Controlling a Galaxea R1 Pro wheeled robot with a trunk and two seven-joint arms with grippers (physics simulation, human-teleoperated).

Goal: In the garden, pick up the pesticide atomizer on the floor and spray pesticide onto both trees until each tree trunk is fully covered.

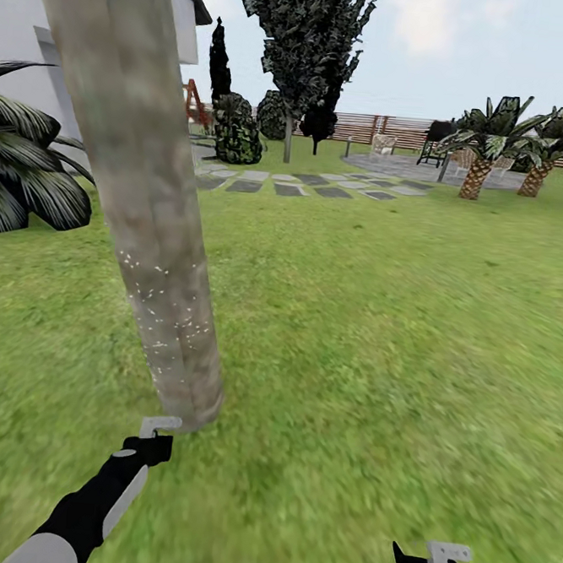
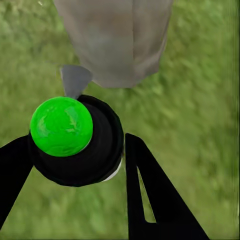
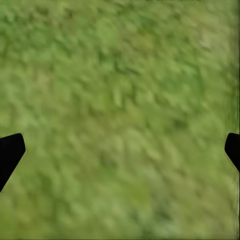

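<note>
Nearest the lens in the left wrist view, the left gripper (image 2: 75, 165) has its two black fingers closed against the sides of the pesticide atomizer (image 2: 75, 142), a round black body with a glossy green cap and a grey nozzle aimed at the base of the tree trunk (image 2: 117, 40). In the head view the left gripper (image 1: 152, 442) sits low, just beside the foot of that trunk (image 1: 151, 212), where white specks of pesticide (image 1: 165, 306) dot the lower bark; the bark above them appears bare, so coverage is judged partial. The second tree (image 1: 305, 38) stands well apart across the grass (image 1: 378, 340). The right gripper (image 3: 120, 150) is spread wide and holds nothing, pointing at lawn. The atomizer reads as light, rigid and smooth-walled, hence likely slippery; the hold around its body below the cap seems appropriate, keeping the nozzle unobstructed.
</note>
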